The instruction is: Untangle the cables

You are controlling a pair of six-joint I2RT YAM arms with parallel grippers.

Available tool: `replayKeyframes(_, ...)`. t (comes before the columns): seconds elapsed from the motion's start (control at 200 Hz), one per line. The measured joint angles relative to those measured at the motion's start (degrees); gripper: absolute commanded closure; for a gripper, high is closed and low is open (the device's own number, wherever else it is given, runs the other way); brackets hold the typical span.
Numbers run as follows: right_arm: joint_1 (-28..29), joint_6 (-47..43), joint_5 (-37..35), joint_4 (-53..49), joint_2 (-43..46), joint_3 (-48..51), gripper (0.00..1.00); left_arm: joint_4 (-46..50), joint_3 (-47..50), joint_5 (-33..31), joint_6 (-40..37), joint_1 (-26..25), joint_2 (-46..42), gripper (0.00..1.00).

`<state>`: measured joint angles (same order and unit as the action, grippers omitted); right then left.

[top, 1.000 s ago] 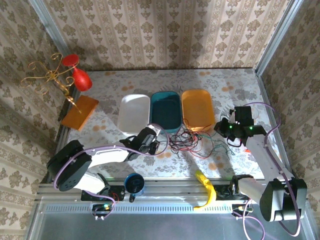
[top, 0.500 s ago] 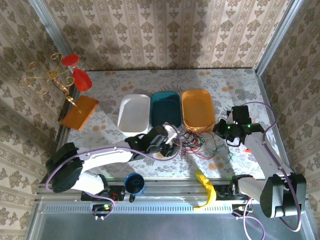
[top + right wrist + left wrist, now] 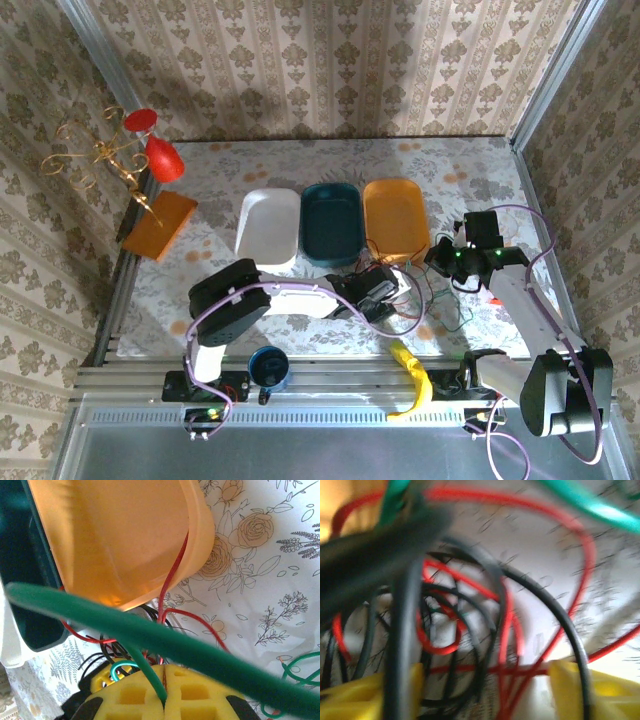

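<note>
Swinging across from the left, the left end effector (image 3: 386, 290) is nosing, jaws apart, into the thin red, black and green cables (image 3: 502, 600) tangled on the floral desk (image 3: 470, 170) beside the orange plastic tub (image 3: 395, 215), while the right end effector (image 3: 165, 700) is pinching one green strand (image 3: 150, 677), likely readying a separating pull.

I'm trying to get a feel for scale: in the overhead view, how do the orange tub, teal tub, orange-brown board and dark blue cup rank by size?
1. orange tub and teal tub: they look alike, so tied.
2. orange-brown board: smaller.
3. dark blue cup: smallest, though nearest the camera.
</note>
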<state>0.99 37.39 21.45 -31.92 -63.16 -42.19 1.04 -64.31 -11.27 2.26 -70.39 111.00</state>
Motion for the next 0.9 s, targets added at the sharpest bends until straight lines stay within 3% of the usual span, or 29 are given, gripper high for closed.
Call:
replayKeyframes(0.04,0.00,0.15,0.00,-0.07,0.00,-0.13,1.00,-0.83,1.27,-0.96,1.20,0.59,-0.13,1.00)
replayKeyframes(0.27,-0.22,-0.13,-1.01,-3.04,0.02,-4.35,1.00,-9.42,15.43,-3.10,11.17,6.73,-8.74,1.00)
replayKeyframes(0.495,-1.64,-1.84,-8.17,-8.94,-0.83,-10.10,1.00,-10.40,28.33,-5.46,20.96,12.04,-20.50,1.00)
replayKeyframes(0.71,-1.92,-3.04,-14.16,-11.91,-3.41,-12.57,1.00,-9.53,34.01,-8.24,27.21,13.46,-26.38,1.00)
replayKeyframes(0.9,-1.77,-3.58,-11.26,-10.51,-4.04,-12.87,1.00,-8.79,33.70,-9.18,25.27,11.08,-27.52,1.00)
